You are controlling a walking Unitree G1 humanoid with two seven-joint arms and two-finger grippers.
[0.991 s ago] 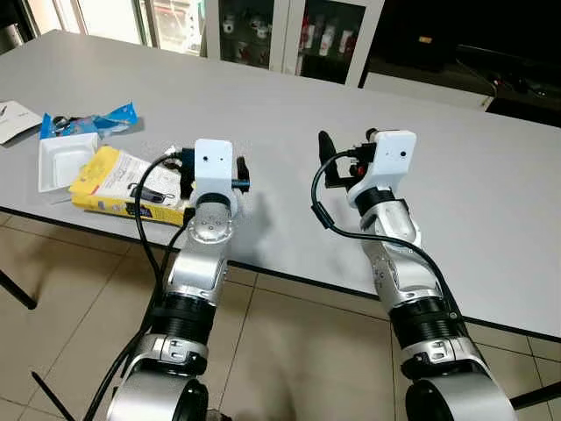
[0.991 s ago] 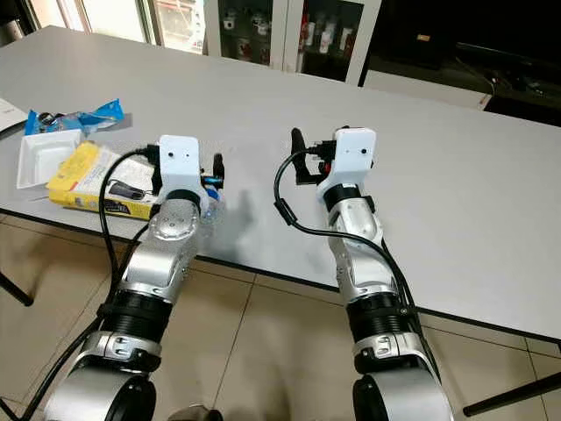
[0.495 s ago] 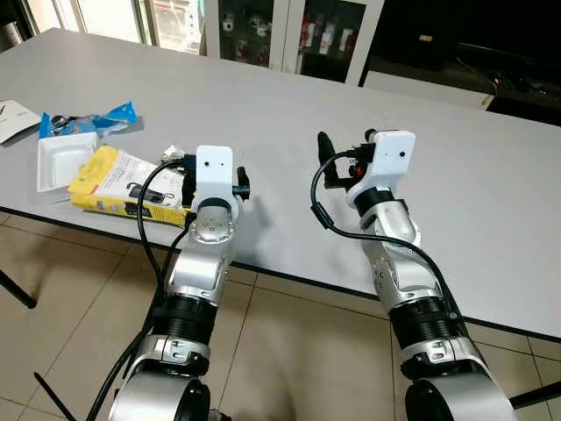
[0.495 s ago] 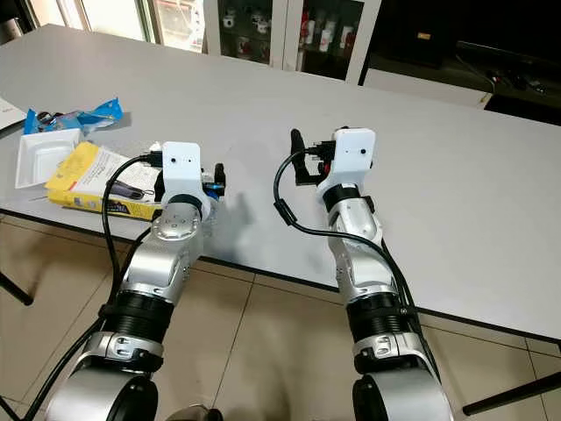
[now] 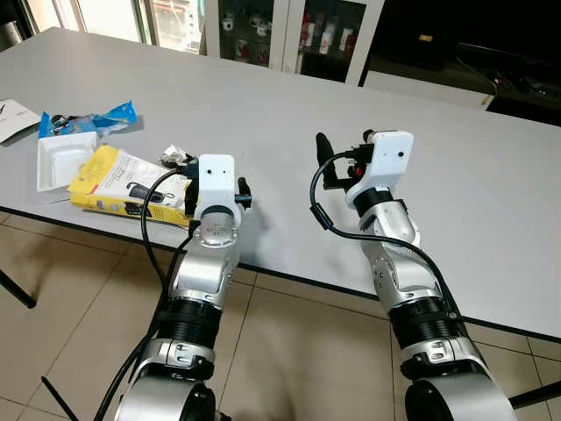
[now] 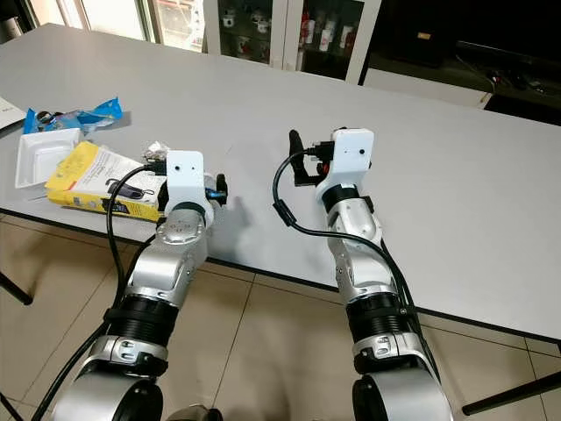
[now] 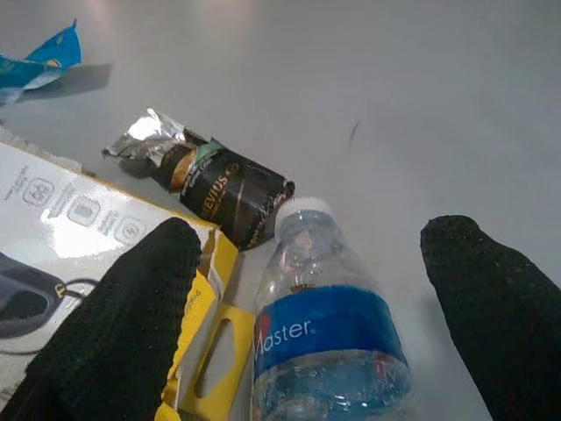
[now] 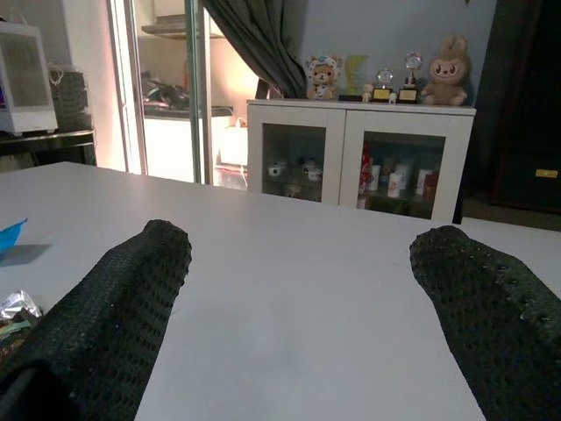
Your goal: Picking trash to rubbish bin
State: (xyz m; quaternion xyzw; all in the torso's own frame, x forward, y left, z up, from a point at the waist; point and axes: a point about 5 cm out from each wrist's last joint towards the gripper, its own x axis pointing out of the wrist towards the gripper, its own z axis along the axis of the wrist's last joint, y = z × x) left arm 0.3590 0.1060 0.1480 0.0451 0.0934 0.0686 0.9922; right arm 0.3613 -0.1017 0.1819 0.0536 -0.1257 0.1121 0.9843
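Note:
A clear plastic bottle (image 7: 320, 338) with a blue label and white cap lies on the grey table (image 5: 263, 96) near its front edge. My left gripper (image 7: 316, 254) is open, one black finger on each side of the bottle with a gap on both sides. Just beyond the cap lies a dark snack wrapper (image 7: 230, 189) with a crumpled foil end, also seen at the wrapper (image 5: 175, 159). A yellow box (image 5: 118, 180) lies to the left. My right gripper (image 5: 337, 162) is held open above the middle of the table, nothing between its fingers.
A white tray (image 5: 61, 162), a blue wrapper (image 5: 92, 118) and a sheet of paper (image 5: 10, 118) lie at the table's left. A glass-door cabinet (image 5: 289, 35) stands behind the table. Tiled floor (image 5: 289, 351) lies below the front edge.
My left wrist has lowered slightly towards the table. The right arm has not moved.

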